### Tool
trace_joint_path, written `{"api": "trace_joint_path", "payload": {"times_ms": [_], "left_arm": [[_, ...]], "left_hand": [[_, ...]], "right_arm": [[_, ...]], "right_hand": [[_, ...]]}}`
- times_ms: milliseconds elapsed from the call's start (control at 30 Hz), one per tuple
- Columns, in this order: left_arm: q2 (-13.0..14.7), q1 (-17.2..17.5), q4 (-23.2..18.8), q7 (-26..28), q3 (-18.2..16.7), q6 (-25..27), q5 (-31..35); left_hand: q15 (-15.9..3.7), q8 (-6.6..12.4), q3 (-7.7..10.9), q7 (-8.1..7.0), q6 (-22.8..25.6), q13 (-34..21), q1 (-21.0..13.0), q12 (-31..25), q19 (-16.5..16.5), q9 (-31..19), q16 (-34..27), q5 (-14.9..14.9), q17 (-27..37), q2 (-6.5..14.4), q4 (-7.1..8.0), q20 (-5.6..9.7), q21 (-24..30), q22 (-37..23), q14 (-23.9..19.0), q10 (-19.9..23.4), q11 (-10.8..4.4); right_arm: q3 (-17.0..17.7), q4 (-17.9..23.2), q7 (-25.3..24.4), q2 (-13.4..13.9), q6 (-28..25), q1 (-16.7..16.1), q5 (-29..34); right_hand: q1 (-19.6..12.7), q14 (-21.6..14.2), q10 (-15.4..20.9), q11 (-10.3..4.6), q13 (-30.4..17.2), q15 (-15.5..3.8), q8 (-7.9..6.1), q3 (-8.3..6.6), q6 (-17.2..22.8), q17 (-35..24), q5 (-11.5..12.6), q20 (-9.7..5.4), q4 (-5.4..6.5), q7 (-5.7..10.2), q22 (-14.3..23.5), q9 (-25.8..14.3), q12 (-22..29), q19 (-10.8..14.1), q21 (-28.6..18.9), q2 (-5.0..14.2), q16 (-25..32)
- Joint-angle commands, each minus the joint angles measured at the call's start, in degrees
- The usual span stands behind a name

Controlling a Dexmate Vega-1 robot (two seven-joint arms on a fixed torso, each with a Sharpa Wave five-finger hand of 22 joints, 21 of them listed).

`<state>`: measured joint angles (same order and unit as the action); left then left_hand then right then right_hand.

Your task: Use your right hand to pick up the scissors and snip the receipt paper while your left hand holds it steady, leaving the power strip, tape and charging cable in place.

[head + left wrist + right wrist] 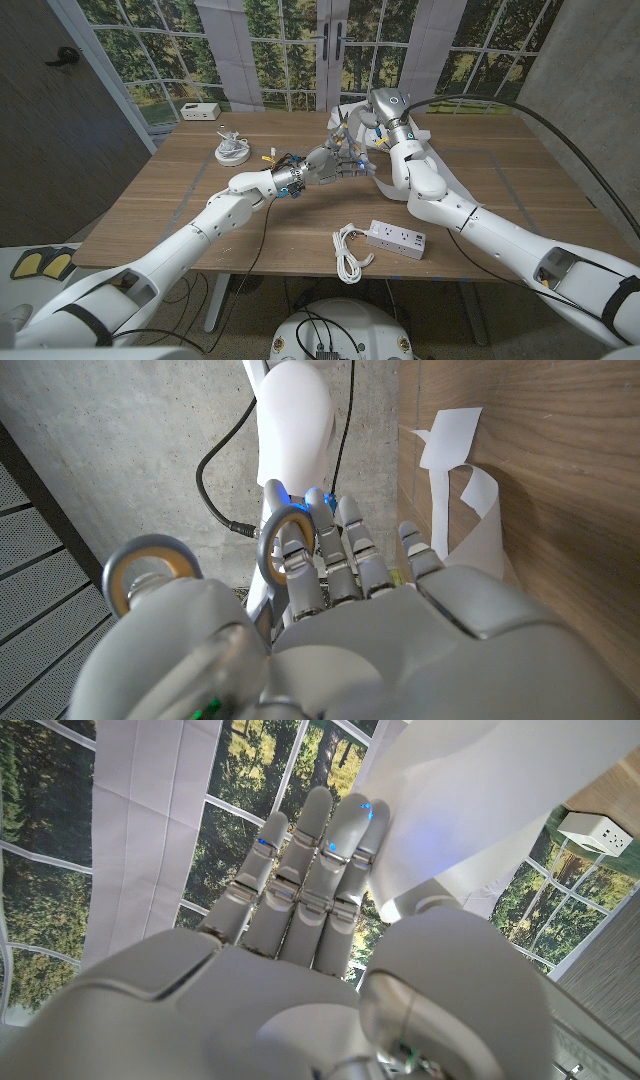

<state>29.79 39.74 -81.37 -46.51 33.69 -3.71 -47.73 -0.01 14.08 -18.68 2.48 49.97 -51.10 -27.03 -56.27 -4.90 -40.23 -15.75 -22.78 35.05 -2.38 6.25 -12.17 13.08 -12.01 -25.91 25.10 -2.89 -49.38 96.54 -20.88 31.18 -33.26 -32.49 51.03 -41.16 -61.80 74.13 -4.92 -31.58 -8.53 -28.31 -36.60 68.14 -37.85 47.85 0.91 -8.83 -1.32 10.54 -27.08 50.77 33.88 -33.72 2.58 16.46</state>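
Meeting above the table's (200,200) far middle, the left hand (322,165) seems to grip the scissors (341,130), its fingers (330,565) nearly straight; the right hand (375,125) holds the receipt paper (385,185) up, fingers (300,880) straight.

Your scissors (341,128) are up off the table at 12 o'clock from its centre, tips pointing towards the far edge. In the left wrist view their handles (150,575) are two grey loops lined in tan. The white receipt paper (383,186) rises crumpled just behind them and trails down as a curling strip to 2 o'clock. The white power strip (397,238) lies flat at 5 o'clock, its cord bundled alongside. The coiled white charging cable (232,152) sits at 10 o'clock.
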Motion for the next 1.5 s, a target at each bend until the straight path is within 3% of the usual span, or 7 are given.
{"api": "trace_joint_path", "payload": {"times_ms": [33, 867, 1500], "left_arm": [[0.17, 0.23, -0.23, -0.42, 0.02, -0.06, -0.29], [-0.52, -0.86, 0.66, -1.01, 0.77, 0.68, 0.09], [-0.64, -0.69, 1.02, -1.22, 0.71, 1.11, -0.26]], "left_hand": [[0.04, -0.05, -0.14, 1.31, 0.89, -0.28, -0.48, -0.47, 0.06, -0.22, 0.04, 0.28, 0.11, 0.00, 0.29, -0.21, -0.05, 0.03, -0.18, -0.02, -0.32], [-0.04, -0.27, -0.02, 1.27, 1.03, 0.11, -0.61, -0.70, 0.11, -0.33, 0.36, 0.34, 0.12, 0.43, 0.58, -0.21, -0.07, 0.02, -0.25, -0.07, -0.20], [0.03, -0.35, -0.07, 1.45, 1.09, 0.27, -0.60, -0.91, 0.10, -0.51, 0.56, 0.42, 0.13, 0.50, 0.75, -0.21, -0.06, 0.01, -0.33, -0.13, -0.24]], "right_arm": [[0.97, 1.30, -0.38, 0.14, 0.50, -1.19, -0.57], [1.00, -0.16, -0.57, -0.36, 0.05, -0.62, -0.19], [0.96, 0.09, -0.27, -0.65, -0.32, -0.52, -0.56]], "right_hand": [[-1.60, -1.33, -1.64, -1.46, -0.32, -4.71, 0.06, 0.34, -0.34, -0.53, -0.06, 0.19, -0.15, 0.10, 0.17, 0.00, 0.57, -0.39, -0.17, 2.32, -0.43], [-1.68, -1.14, -2.40, -1.51, 0.14, -4.68, 0.21, 1.17, -1.14, -1.54, -0.57, 0.16, -0.16, 0.37, 0.17, -0.10, 1.13, -0.87, -0.19, 2.82, -1.22], [-2.22, -2.60, -0.49, -1.33, 1.41, -4.78, -0.58, 0.62, 1.05, -1.68, 0.39, 0.39, -0.76, -0.42, 0.04, 0.45, 2.22, -0.33, -0.43, 2.21, -2.00]]}}
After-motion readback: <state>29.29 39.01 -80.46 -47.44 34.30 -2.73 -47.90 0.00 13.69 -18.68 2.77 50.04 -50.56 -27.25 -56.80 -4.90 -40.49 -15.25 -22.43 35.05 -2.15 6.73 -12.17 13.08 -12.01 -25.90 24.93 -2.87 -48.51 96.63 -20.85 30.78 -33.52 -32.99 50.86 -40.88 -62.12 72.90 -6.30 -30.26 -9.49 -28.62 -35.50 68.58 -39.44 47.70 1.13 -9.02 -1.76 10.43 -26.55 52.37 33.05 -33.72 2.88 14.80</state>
